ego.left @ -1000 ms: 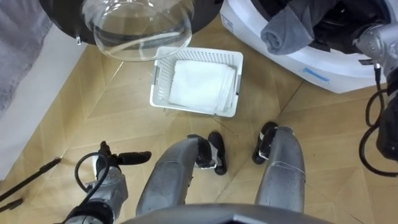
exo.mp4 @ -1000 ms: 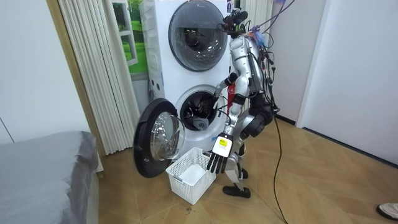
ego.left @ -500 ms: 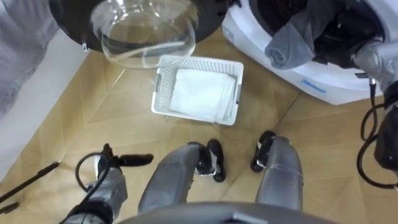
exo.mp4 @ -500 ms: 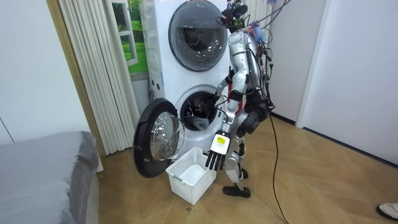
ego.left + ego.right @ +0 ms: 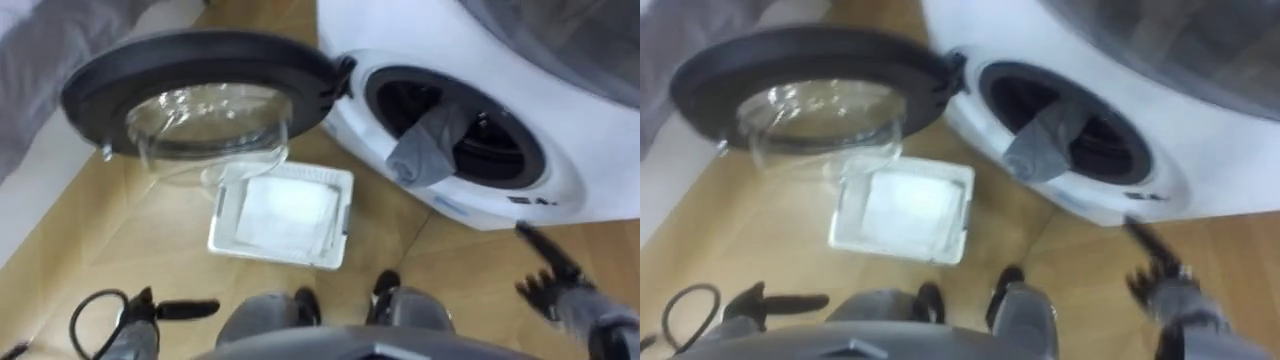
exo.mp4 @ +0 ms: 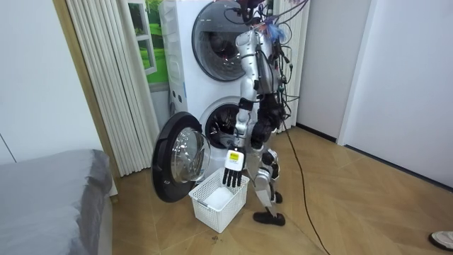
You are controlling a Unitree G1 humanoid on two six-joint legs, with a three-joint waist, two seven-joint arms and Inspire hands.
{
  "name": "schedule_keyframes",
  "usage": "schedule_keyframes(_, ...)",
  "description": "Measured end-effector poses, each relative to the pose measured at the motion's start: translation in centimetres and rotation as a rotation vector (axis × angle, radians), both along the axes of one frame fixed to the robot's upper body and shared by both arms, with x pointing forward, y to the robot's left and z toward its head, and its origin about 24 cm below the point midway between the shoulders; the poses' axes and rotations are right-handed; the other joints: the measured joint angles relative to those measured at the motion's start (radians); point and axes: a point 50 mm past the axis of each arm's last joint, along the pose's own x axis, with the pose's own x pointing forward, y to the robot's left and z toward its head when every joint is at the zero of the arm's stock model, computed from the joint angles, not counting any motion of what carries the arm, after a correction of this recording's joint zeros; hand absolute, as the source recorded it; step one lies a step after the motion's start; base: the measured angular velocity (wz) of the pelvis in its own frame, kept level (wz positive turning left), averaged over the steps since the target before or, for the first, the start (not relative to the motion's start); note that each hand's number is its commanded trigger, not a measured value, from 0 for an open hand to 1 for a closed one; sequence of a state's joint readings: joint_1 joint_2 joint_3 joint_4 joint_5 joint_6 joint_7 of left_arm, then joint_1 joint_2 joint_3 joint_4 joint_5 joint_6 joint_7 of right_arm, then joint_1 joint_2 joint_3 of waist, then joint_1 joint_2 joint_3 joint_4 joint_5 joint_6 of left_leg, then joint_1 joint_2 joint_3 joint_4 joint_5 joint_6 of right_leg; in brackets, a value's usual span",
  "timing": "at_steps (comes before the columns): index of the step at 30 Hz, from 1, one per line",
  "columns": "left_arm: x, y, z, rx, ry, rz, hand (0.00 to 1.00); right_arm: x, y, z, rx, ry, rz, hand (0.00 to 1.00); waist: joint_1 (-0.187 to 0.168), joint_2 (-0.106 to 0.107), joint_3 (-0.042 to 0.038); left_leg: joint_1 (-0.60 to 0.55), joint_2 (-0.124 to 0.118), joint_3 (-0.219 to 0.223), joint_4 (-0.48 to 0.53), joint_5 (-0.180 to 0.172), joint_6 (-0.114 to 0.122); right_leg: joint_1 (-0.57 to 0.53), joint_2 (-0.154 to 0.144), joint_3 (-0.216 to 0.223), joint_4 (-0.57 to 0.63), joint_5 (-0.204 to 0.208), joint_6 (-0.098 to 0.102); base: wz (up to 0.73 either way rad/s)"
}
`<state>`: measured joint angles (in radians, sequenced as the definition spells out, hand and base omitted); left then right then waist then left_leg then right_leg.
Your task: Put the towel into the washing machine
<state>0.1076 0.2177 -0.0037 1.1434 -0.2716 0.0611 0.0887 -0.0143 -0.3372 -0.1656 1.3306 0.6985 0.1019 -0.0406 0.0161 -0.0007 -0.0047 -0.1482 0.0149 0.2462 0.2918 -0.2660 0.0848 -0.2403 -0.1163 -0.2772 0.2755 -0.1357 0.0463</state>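
A grey towel (image 5: 425,148) hangs half out of the washing machine's round drum mouth (image 5: 495,160), draped over its lower rim. A white folded towel (image 5: 285,210) lies in a white slatted basket (image 5: 275,258) on the floor in front of me. My right hand (image 5: 552,285) hovers low at the right, below the drum, fingers spread and holding nothing. At the lower left my left hand (image 5: 150,318) hangs with straight fingers; in the room view this hand (image 6: 232,167) dangles above the basket (image 6: 212,212). I stand upright beside the machine.
The washer's glass door (image 5: 200,100) stands swung wide open to the left, above the basket. A second machine (image 6: 226,35) is stacked on top. A grey-covered bed (image 6: 49,191) and a curtain (image 6: 106,85) are at the room view's left. Wooden floor lies around.
I have straightened up, so the view now takes in the whole door and drum. My right arm has drawn back out of the drum, and the grey towel stays hanging at its mouth.
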Motion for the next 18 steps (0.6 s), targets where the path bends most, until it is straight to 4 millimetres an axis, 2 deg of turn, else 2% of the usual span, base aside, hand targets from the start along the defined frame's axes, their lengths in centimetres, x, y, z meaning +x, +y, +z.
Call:
schedule_keyframes(1,-0.2,-0.1,-0.1,-0.015,0.006,-0.002,0.0,-1.0,0.6,-0.4,-0.006,0.062,0.081,0.0,-0.001,-0.001,0.0007,0.033,0.002,0.0,-0.025,0.003,-0.005,0.029,0.013,0.006,-0.022,0.001,0.0,-0.2)
schedule_keyframes(5,-1.3,-0.2,-0.2,-0.037,0.03,0.002,0.0,-1.8,2.4,-1.3,0.004,0.15,0.259,0.0,-0.011,-0.001,0.0053,0.108,0.008,-0.008,-0.06,0.008,-0.014,0.091,0.037,0.031,-0.056,0.002,-0.002,-0.22)
schedule_keyframes(10,-2.8,-0.3,-0.4,-0.05,0.078,0.052,0.0,-2.5,3.8,-1.8,0.026,0.169,0.306,0.0,-0.016,0.005,0.0083,0.183,0.012,-0.021,-0.099,0.019,-0.032,0.162,0.056,0.049,-0.096,0.002,-0.002,-0.07)
schedule_keyframes(15,-4.6,-0.8,-0.6,-0.059,0.118,0.09,0.0,-3.6,4.6,-2.2,0.04,0.211,0.366,0.0,-0.016,0.005,0.0088,0.239,0.015,-0.032,-0.103,0.02,-0.033,0.231,0.067,0.054,-0.126,0.002,-0.003,-0.05)
schedule_keyframes(17,-4.8,-1.0,-0.7,-0.057,0.134,0.087,0.0,-3.7,5.3,-2.4,0.058,0.209,0.373,0.0,-0.018,-0.003,0.0109,0.245,0.014,-0.028,-0.087,0.021,-0.038,0.247,0.065,0.06,-0.131,0.003,-0.003,0.0)
schedule_keyframes(18,-4.9,-1.0,-0.7,-0.052,0.139,0.082,0.0,-3.7,6.1,-2.6,0.073,0.209,0.389,0.0,-0.021,-0.03,0.0189,0.207,0.006,-0.027,0.014,0.017,-0.056,0.27,0.034,0.116,-0.146,0.004,-0.005,0.1)
